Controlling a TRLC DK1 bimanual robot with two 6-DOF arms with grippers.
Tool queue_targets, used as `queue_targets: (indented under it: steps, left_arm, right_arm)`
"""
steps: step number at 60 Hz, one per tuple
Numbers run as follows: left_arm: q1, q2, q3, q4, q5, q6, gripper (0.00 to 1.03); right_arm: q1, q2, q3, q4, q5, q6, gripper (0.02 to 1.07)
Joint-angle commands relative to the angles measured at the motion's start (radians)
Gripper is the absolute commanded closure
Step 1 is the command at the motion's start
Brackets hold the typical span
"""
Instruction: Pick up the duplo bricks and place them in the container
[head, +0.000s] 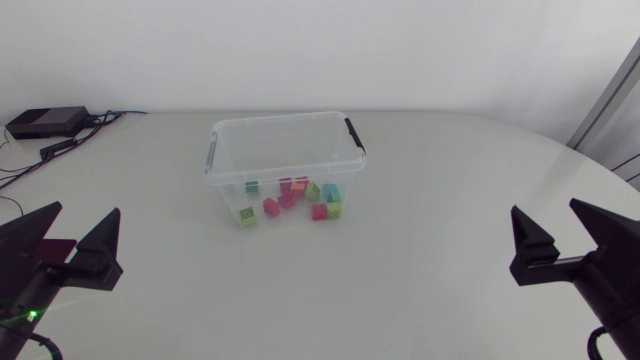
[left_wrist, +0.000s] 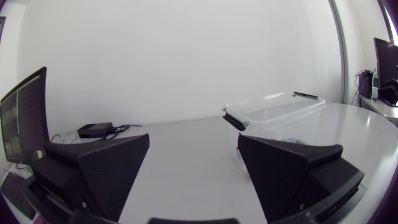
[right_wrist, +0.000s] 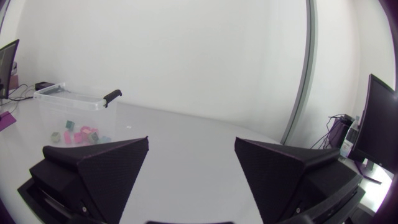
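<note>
A clear plastic container (head: 216, 160) with black handle clips stands at the middle of the table. Several duplo bricks (head: 290, 197), pink, green, orange and blue, lie inside it on its floor. My left gripper (head: 72, 232) is open and empty near the table's front left edge, well away from the container. At the front right my right gripper (head: 560, 225) is open and empty too. The left wrist view has the container (left_wrist: 273, 112) ahead of its open gripper (left_wrist: 194, 168), off to one side. In the right wrist view the container (right_wrist: 68, 102) and bricks (right_wrist: 79, 134) lie ahead of the open gripper (right_wrist: 191, 171).
A black box (head: 45, 122) with cables sits at the table's back left corner. The white table (head: 430, 190) spreads bare around the container.
</note>
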Motion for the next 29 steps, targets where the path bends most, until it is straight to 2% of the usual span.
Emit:
queue_targets:
  steps: [1, 12, 29]
  left_arm:
    - [-0.007, -0.026, -0.049, 0.024, -0.004, -0.057, 0.04]
    - [-0.012, -0.083, -0.136, 0.052, -0.005, -0.136, 0.04]
    - [-0.012, -0.083, -0.136, 0.052, -0.005, -0.136, 0.04]
  right_arm:
    - [-0.020, -0.044, -0.061, 0.027, -0.013, 0.058, 0.07]
    - [-0.061, -0.157, -0.177, 0.072, -0.054, 0.136, 0.07]
    - [-0.061, -0.157, -0.177, 0.072, -0.054, 0.136, 0.07]
